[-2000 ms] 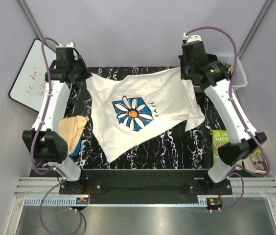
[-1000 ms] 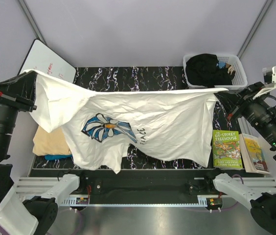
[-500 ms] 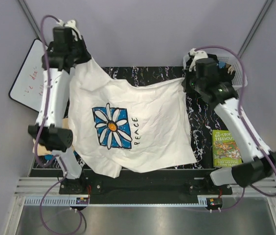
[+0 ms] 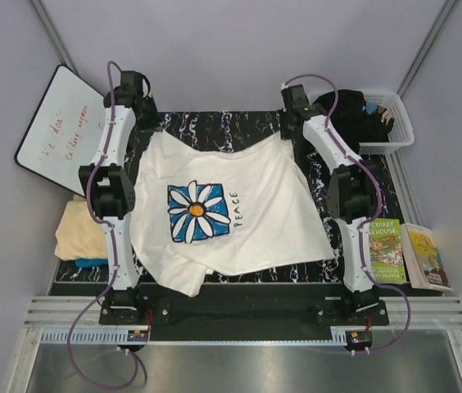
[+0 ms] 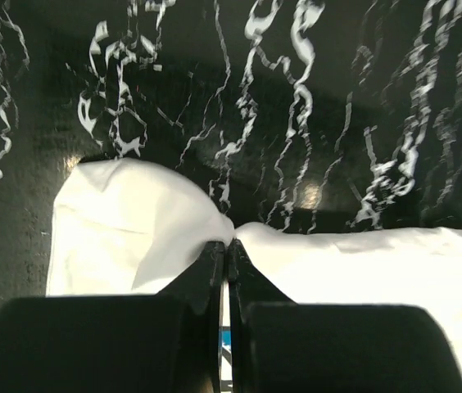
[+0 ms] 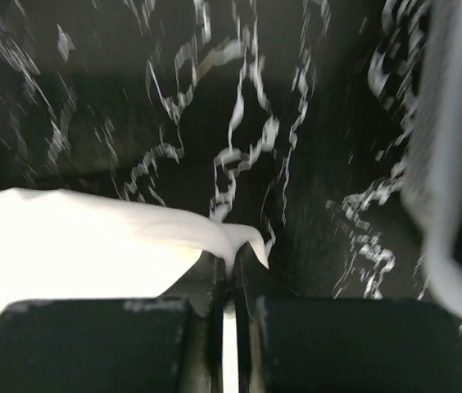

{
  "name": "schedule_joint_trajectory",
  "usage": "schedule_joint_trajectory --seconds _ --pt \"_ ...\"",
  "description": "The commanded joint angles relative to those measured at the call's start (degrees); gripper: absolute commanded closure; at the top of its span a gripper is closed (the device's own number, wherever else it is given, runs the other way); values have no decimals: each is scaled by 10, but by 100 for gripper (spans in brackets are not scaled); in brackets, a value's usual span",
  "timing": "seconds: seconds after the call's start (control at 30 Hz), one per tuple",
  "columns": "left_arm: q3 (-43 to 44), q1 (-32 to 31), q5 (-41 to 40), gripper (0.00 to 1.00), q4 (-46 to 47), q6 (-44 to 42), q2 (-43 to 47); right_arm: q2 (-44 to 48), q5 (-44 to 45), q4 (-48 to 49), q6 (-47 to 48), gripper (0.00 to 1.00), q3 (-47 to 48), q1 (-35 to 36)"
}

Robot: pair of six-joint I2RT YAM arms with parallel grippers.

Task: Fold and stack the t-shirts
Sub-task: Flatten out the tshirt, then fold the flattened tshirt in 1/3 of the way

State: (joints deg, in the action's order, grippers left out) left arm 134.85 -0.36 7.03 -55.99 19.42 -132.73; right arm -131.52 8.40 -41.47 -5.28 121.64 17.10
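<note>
White daisy-print t-shirt point(image 4: 247, 209) lies print-up across the black marbled table point(image 4: 215, 123), its two far corners pinched low over the back edge by the left gripper point(image 5: 225, 250) and right gripper point(image 6: 229, 266), both clamped tight on cloth; peach t-shirt point(image 4: 79, 233) sits atop teal t-shirt point(image 4: 92, 263) at left.

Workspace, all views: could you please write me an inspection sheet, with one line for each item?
Surface: black marbled table top, largely covered by cloth.
Job's things: white t-shirt spread print-up, near left corner bunched; peach t-shirt at left, lying on a teal t-shirt.
Clutter: two books at right; basket holding dark cloth; whiteboard with red writing.
Grippers: left fingers and right fingers shut on the white t-shirt's far edge.
Cables: purple cables along both arms, no snag seen.
Surroundings: pale walls.
</note>
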Motion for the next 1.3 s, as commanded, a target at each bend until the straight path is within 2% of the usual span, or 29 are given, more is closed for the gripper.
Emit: schedule_joint_trajectory --seconds 0.0,0.17,0.4,0.5,0.6,0.73,1.0,1.27 --pt "5 21 22 100 55 18 94 19 45 -1 -1 100 116 -8" --pt "-32 32 38 100 56 18 78 3 44 -4 -10 100 105 -8" --pt "-11 30 62 100 66 44 19 -28 62 -9 -18 100 102 -8" --pt "-33 31 83 100 66 42 18 -31 58 -9 -21 100 103 -9" --pt "-70 28 82 100 66 28 47 -23 57 -11 -22 98 100 -11" --pt "-123 28 84 100 68 28 132 14 56 -11 -19 98 81 -11" --pt "-217 12 83 100 64 26 271 84 43 -11 -17 100 -5 -11" --pt "-378 -38 63 100 -7 18 337 87 73 -9 3 99 -55 -11"
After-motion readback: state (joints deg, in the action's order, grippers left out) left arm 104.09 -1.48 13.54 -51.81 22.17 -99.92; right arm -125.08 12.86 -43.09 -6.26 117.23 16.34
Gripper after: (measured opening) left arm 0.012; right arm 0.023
